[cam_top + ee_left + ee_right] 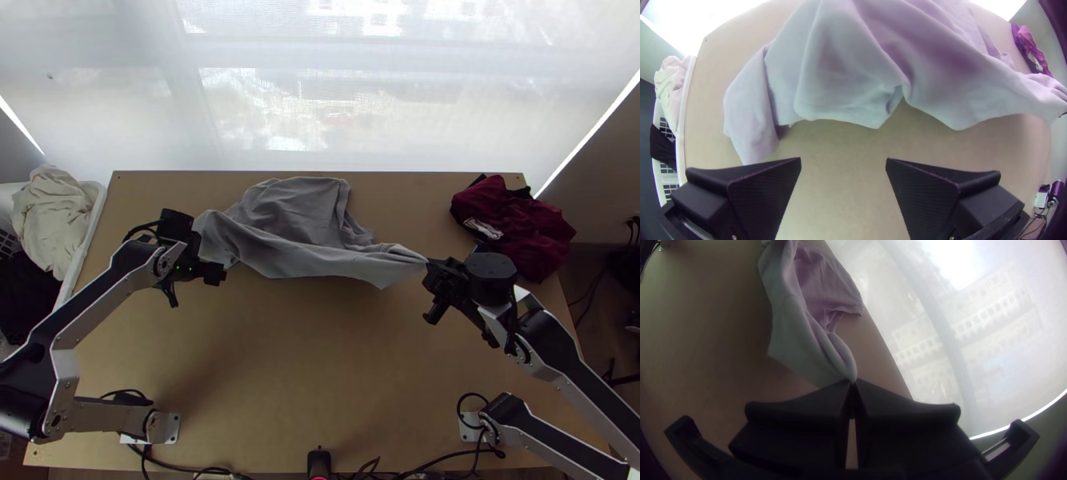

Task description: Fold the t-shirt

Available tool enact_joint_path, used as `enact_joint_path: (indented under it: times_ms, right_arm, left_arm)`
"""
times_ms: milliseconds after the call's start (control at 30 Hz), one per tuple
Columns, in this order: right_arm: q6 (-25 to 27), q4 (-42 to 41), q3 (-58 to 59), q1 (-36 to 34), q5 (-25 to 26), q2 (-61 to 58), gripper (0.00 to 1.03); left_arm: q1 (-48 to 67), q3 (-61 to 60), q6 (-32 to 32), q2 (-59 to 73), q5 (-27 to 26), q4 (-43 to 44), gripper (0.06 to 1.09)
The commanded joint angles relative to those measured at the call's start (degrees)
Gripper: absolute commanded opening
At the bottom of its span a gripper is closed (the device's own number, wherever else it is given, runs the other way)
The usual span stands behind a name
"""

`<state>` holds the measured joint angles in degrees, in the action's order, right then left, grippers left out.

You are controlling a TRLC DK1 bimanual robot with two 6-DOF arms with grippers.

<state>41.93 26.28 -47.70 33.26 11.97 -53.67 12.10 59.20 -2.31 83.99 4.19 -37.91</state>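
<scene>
Right wrist view: my right claw (852,383) is closed on one gathered end of the grey t-shirt (793,324). My left claw (843,159) gapes, empty, near the cloth. From my grip the shirt stretches leftward over the table (320,384), rumpled across the upper middle of the top view. I judge the job barely begun: one end is caught; spreading it flat and all the folding remain.

**Item Count**

Bench (320,384): one. Grey t-shirt (296,216): one. Dark red cloth heap (524,228): one. Cream cloth heap (52,212): one. White basket (83,248): one. Arms: two, left arm (100,312) and right arm (560,352). Pincers: two, left pincer (210,271) and right pincer (430,267).
</scene>
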Motion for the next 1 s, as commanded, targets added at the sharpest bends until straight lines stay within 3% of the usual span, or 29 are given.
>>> enact_joint_path:
  times_ms: [0,133,367,533,600,700,967]
  right_arm:
    - [-0.4,0.1,0.0,0.3,0.0,0.3,0.03]
    - [-0.3,0.2,-0.3,0.2,0.0,0.4,0.03]
    - [-0.4,0.3,-0.5,0.1,0.0,0.1,0.03]
    - [-0.4,0.3,-0.7,0.1,0.0,0.1,0.03]
    - [-0.4,0.3,-0.8,0.1,0.0,0.0,0.03]
    - [-0.4,0.3,-0.9,0.1,0.0,0.0,0.03]
    - [-0.3,0.4,-0.9,0.1,0.0,0.2,0.03]
  left_arm:
    - [-0.1,-2.0,-0.3,3.8,4.1,11.2,0.99]
    - [0.0,-1.2,-1.9,6.2,4.5,13.0,0.99]
    - [-0.1,-0.8,-2.7,7.9,4.5,13.7,0.8]
    - [0.3,0.4,-2.7,7.0,3.7,13.7,0.46]
    - [0.5,0.5,-2.7,6.9,3.6,13.7,0.45]
    - [0.6,0.6,-2.6,6.9,3.6,13.7,0.32]
    - [0.6,1.2,-2.4,5.2,3.6,13.4,0.1]
